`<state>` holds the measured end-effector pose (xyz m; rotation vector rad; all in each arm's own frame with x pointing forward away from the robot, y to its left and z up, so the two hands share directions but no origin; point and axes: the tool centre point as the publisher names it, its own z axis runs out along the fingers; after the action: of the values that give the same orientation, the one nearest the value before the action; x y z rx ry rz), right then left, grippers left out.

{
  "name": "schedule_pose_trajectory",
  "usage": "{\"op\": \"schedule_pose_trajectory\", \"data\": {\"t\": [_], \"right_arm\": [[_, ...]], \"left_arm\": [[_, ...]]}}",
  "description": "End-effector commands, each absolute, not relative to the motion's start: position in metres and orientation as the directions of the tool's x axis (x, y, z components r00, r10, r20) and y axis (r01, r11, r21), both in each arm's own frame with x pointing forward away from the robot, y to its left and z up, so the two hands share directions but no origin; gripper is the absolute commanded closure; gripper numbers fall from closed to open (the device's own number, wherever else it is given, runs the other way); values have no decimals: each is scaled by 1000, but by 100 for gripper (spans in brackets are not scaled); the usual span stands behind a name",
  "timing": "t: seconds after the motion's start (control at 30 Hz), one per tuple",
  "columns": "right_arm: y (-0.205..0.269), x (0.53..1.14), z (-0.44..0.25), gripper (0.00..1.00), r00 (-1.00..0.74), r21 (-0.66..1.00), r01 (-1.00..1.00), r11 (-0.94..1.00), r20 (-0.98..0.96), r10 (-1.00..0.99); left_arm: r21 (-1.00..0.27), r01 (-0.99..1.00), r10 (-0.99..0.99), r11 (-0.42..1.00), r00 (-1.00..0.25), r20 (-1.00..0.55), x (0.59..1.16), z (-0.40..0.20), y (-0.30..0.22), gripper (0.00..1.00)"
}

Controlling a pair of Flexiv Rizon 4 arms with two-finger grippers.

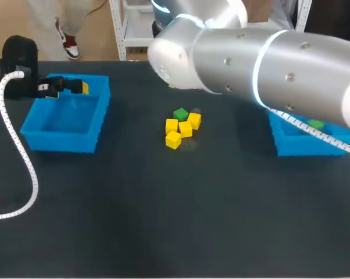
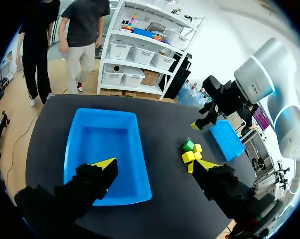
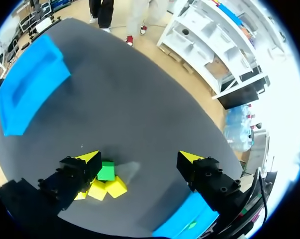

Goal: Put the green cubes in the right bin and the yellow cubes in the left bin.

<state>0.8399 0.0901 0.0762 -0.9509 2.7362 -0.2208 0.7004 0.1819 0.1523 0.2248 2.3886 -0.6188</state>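
Observation:
In the middle of the black table one green cube point(image 1: 181, 114) point(image 3: 106, 171) point(image 2: 189, 146) lies among several yellow cubes point(image 1: 185, 128) point(image 3: 115, 186) point(image 2: 192, 156). My right gripper point(image 3: 140, 159) hangs open above the table just beside this cluster, nothing between its fingers; in the head view my own arm hides it. My left gripper point(image 1: 67, 88) point(image 2: 155, 167) stands open and empty over the far rim of the left bin point(image 1: 61, 142) point(image 2: 105, 144), whose inside shows bare. The right bin point(image 1: 303, 148) point(image 3: 185, 224) holds a green cube point(image 1: 315, 124).
My right arm's thick silver link point(image 1: 268, 64) crosses above the table's far right and covers part of the right bin. A white ribbed cable point(image 1: 21, 157) trails from the left arm over the table's left side.

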Motion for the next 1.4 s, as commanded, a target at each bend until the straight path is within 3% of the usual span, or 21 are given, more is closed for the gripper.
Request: {"op": "schedule_pose_trajectory", "data": {"t": [0.03,1.4], "right_arm": [[94,835,68,0,-764,-213,-594,776,-155,-627],[94,796,15,0,-776,-175,-617,767,-30,-630]], "left_arm": [[-376,312,2,873,-772,-636,701,152,182,0],[-376,312,2,873,-772,-636,701,152,182,0]]}}
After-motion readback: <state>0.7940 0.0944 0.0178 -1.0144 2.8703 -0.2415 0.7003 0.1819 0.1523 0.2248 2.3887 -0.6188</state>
